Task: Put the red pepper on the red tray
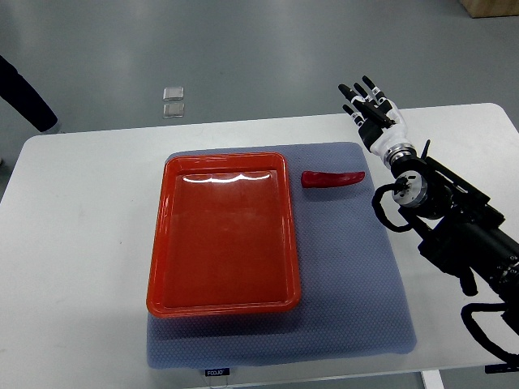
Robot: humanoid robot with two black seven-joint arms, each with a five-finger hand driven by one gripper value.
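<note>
Right hand raised, fingers spread, holding nothing. Red pepper lies on the grey mat, below and left of the hand, just right of the red tray. Best approach, I'd judge: descend over the pepper's middle, close across its narrow width, lift clear of the rim.

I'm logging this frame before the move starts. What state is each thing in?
red pepper: lying on the blue mat, right of the tray, untouched
red tray: empty, flat on the mat
blue mat: spread flat on the white table
right hand: open, fingers spread, holding nothing, apart from the pepper
</note>
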